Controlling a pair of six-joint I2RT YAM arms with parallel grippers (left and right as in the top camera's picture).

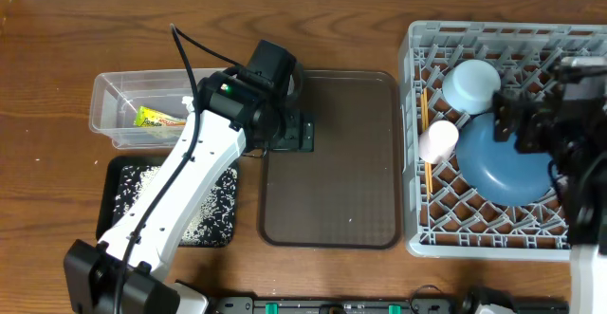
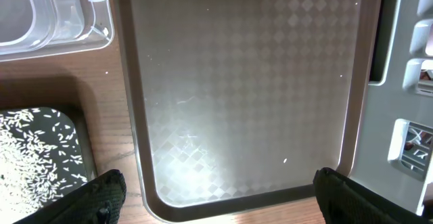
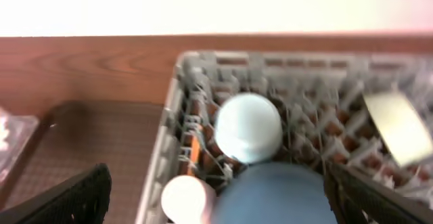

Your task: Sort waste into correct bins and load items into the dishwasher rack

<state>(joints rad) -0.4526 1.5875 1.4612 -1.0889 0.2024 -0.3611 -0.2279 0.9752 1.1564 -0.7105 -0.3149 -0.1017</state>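
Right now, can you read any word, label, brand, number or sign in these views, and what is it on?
No text is readable in any view.
Small yellow-green snack wrapper in the clear rectangular plastic tub: any print is too small to read.

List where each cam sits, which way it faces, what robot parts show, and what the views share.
Overhead: fixed above the table, facing straight down; both arms show, left tool over the brown tray, right tool over the rack.
Left wrist: on the left arm, facing down at the brown tray; its open fingers frame the bottom.
Right wrist: over the rack, tilted toward the table's far edge; its open fingers sit at the bottom corners.
Shared: all three show brown tray and rack.
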